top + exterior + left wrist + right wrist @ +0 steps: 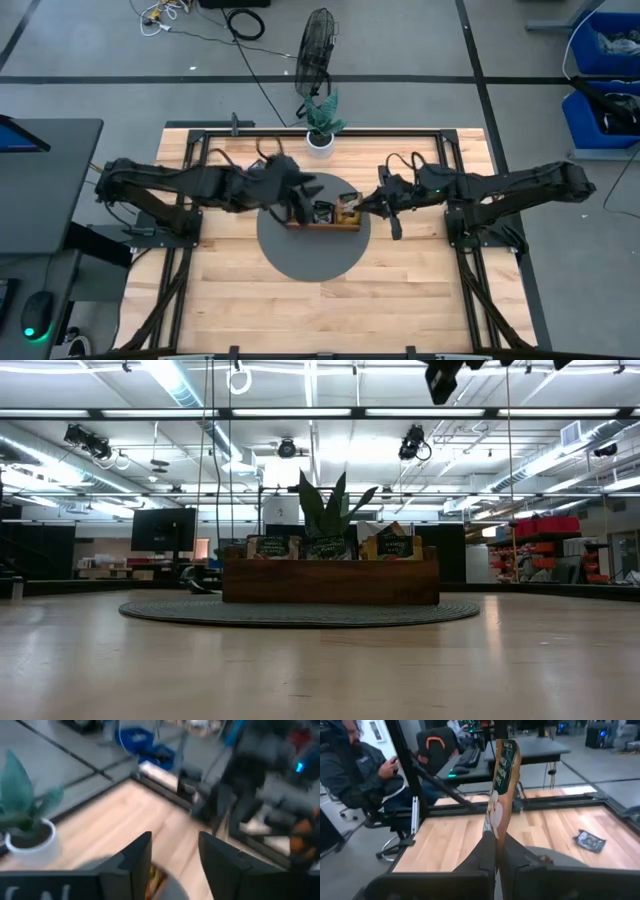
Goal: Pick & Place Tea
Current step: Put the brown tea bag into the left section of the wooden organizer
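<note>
Over the wooden tray (322, 224) on the desk (400, 290), the left tool (175, 862) hangs with fingers apart, empty. Three sachets (328, 547) stand in the tray. Rightward, the right tool (496, 851) is clamped on an orange-and-teal sachet (501, 780), upright; one dark sachet (589, 840) lies beyond.

1. High view: overhead, facing straight down, far enough to take in the whole pale wooden table (400, 300) and both arms.
2. Low view: at tabletop height, facing level across the table, near the brown wooden compartmented tray (330, 582) at centre.
3. Left wrist view: close, facing forward; the white-potted green plant (27, 827) sits at nine o'clock.
4. Right wrist view: close, facing across the table toward a seated person (362, 772) at ten o'clock.
5. Shared: the high, low and left wrist views all show the plant.
</note>
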{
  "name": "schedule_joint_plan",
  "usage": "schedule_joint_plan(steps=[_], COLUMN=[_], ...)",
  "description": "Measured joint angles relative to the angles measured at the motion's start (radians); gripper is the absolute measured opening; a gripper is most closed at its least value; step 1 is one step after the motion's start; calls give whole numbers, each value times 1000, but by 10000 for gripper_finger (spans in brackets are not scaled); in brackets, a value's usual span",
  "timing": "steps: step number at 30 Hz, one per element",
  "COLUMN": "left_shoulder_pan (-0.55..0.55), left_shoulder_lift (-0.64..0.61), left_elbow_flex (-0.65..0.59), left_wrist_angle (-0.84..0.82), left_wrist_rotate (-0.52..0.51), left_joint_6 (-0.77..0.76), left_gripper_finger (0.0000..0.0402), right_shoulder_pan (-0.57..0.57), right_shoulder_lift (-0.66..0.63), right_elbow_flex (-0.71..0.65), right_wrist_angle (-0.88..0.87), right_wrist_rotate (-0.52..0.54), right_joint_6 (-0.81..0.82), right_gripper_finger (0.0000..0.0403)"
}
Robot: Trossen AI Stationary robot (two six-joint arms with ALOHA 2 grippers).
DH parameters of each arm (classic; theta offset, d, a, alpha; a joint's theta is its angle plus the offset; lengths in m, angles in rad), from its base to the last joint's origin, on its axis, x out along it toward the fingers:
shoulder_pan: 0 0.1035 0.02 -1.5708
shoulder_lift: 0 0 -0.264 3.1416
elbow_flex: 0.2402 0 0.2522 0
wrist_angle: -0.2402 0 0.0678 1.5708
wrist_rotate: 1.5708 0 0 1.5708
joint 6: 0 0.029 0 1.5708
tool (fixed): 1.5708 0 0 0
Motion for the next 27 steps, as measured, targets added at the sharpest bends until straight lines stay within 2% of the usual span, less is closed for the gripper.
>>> schedule_joint_plan(steps=[3, 6, 11, 20, 27], left_shoulder_pan=[18, 43, 83, 118, 120], left_shoulder_lift=[-26, -29, -27, 2, 11], left_elbow_flex=[1, 1, 0, 0, 0], left_wrist_angle=[97, 194, 192, 227, 244], left_wrist_rotate=[3, 79, 197, 298, 322], left_joint_6=[27, 33, 44, 40, 68], left_gripper_finger=[185, 199, 206, 202, 202], right_shoulder_pan=[-4, -4, -7, -20, -28], right_shoulder_lift=[-13, -12, -4, -3, 47], right_elbow_flex=[0, 0, 1, 75, 98], right_wrist_angle=[8, 50, 78, 72, 23], right_wrist_rotate=[3, 7, 23, 45, 44], right_joint_6=[1, 7, 29, -5, 22], right_gripper_finger=[1, 0, 0, 0, 0])
